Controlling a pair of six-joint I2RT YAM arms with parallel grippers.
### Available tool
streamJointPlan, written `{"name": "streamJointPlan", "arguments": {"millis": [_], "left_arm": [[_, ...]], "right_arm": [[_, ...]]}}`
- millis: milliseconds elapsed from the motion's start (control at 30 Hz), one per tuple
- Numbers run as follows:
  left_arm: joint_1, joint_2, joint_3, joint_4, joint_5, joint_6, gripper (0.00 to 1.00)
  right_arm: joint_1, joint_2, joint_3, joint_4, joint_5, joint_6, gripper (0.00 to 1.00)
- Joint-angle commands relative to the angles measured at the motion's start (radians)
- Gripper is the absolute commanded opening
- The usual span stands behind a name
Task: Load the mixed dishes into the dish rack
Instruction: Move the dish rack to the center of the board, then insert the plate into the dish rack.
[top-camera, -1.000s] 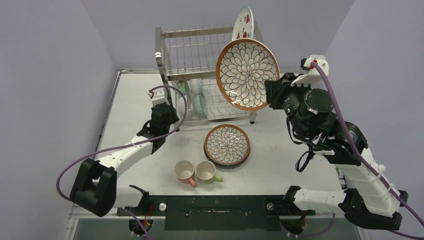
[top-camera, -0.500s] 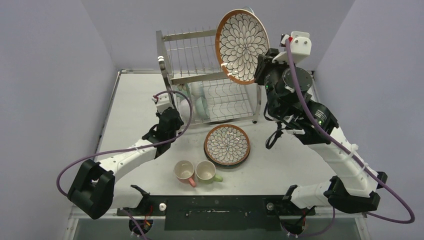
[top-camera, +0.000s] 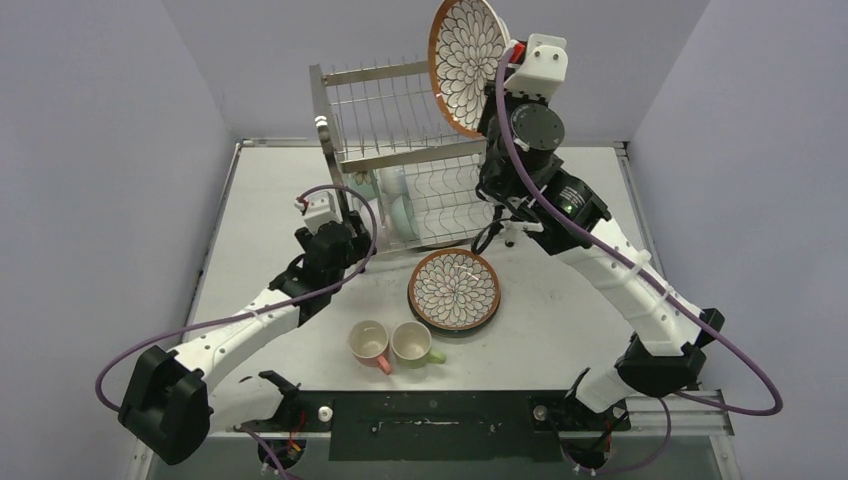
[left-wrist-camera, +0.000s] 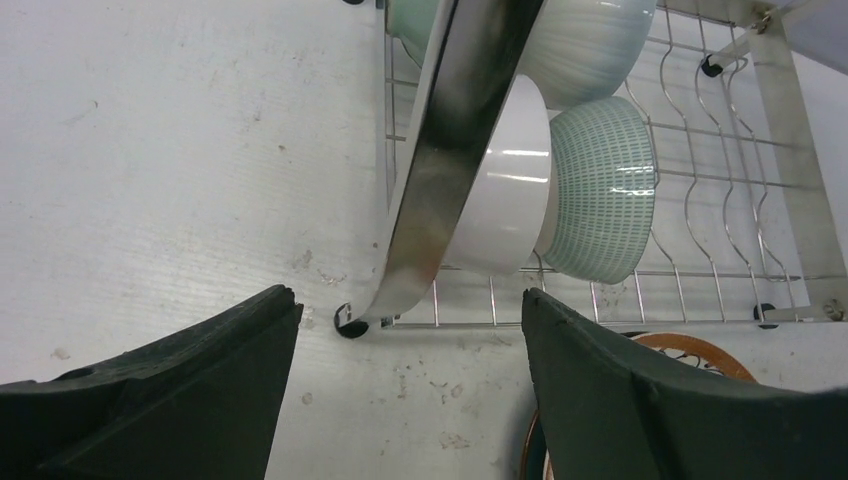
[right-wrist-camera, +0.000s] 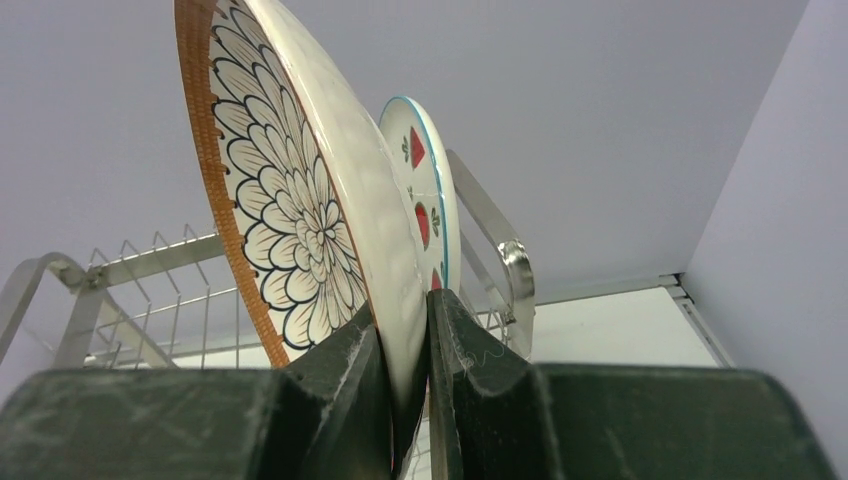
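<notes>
The left arm lies low, stretched forward over the table (top-camera: 250, 200), which is matt white and lightly scuffed. The left gripper (left-wrist-camera: 410, 400) has its two dark, wedge-shaped fingers spread wide, with nothing between them. Just ahead of it stands the rack (top-camera: 400, 160), two tiers of shiny steel wire in a broad polished frame, with one corner foot right in front of the fingertips.

Beyond that foot, on the lower tier, I count four bowls on edge. A smooth, glossy white bowl (left-wrist-camera: 505, 190) is nearest the frame. A mint bowl (left-wrist-camera: 600, 190) with a fine ribbed grid sits against its right side, and a pale ribbed bowl (left-wrist-camera: 590, 40) and a green one are farther in.

Back from the left gripper and to its right are two mugs side by side, a pink mug (top-camera: 370, 343) and a green mug (top-camera: 412, 343). I can see no gap between them. Just past them a flat plate (top-camera: 455, 288) lies on the table, round, brown-rimmed and petal-patterned.

The right arm rises steeply from its base and reaches over the rack's right end, with its wrist above the top tier. The right gripper (right-wrist-camera: 403, 330) is clamped tight on the lower rim of a second petal plate (right-wrist-camera: 270, 230), held on edge and leaning slightly. Just beside that plate's plain back, a strawberry plate (right-wrist-camera: 425, 200), white with a blue rim, stands in the upper tier. That makes four plates, with the dark one under the petal plate on the table.
</notes>
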Motion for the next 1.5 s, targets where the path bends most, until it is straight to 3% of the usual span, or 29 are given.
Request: {"name": "streamJointPlan", "arguments": {"millis": [0, 300, 567, 733, 967, 1467], "left_arm": [[0.012, -0.058, 0.048, -0.139, 0.045, -0.01, 0.81], [0.079, -0.23, 0.112, -0.378, 0.204, -0.017, 0.81], [0.112, -0.344, 0.309, -0.642, 0.319, 0.155, 0.81], [0.114, -0.425, 0.341, -0.673, 0.352, 0.286, 0.82], [0.114, -0.492, 0.267, -0.678, 0.248, 0.352, 0.82], [0.113, -0.561, 0.193, -0.66, 0.207, 0.386, 0.82]], "right_arm": [[-0.045, 0.02, 0.086, 0.219, 0.018, -0.013, 0.0], [-0.093, 0.136, 0.158, 0.263, 0.022, -0.056, 0.0], [-0.103, 0.228, 0.233, 0.285, 0.05, -0.117, 0.0], [-0.101, 0.278, 0.25, 0.32, 0.087, -0.161, 0.0], [-0.1, 0.355, 0.299, 0.344, 0.125, -0.214, 0.0], [-0.104, 0.436, 0.361, 0.367, 0.157, -0.285, 0.0]]}}
